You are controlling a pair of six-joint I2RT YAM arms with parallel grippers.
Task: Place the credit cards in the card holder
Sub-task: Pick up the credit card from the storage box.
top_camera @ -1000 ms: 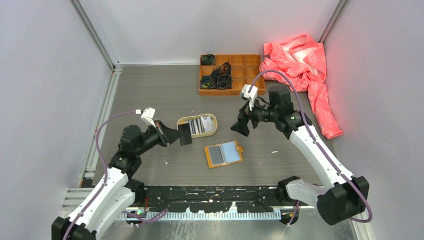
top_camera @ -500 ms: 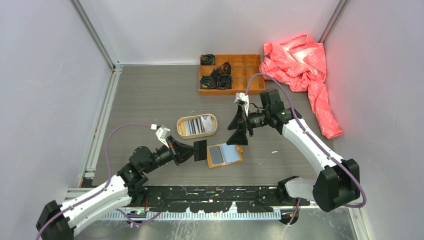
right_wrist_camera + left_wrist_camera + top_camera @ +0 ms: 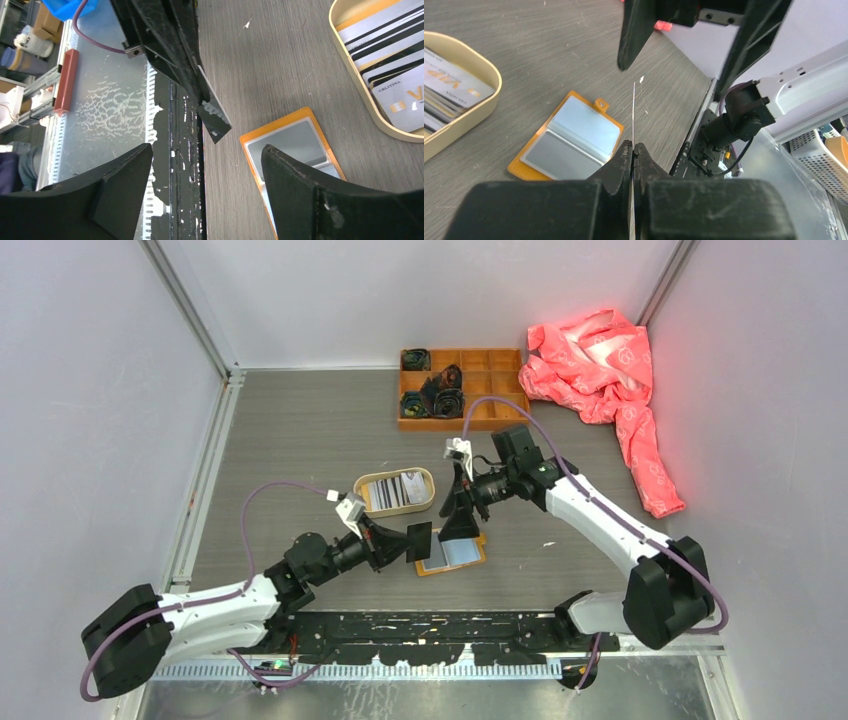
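Observation:
The mustard-orange card holder [image 3: 470, 555] lies open on the table, its grey-lined inside up; it also shows in the left wrist view [image 3: 569, 137] and the right wrist view [image 3: 292, 145]. My left gripper [image 3: 405, 542] is shut on a dark credit card [image 3: 419, 541], held on edge just left of the holder. The left wrist view shows that card edge-on [image 3: 633, 115] between the shut jaws [image 3: 633, 145]. My right gripper [image 3: 458, 525] is open and empty above the holder's far edge. The remaining credit cards [image 3: 398, 488] lie in the oval tray.
The oval tan tray [image 3: 360, 495] stands just behind the holder. An orange compartment box [image 3: 490, 375] with dark rolls stands at the back, and a pink cloth [image 3: 610, 370] lies at the back right. The two grippers are close together.
My left gripper has swung from beside the tray toward the near side and right, carrying the dark card up to the holder. My right gripper has moved left and down over the holder.

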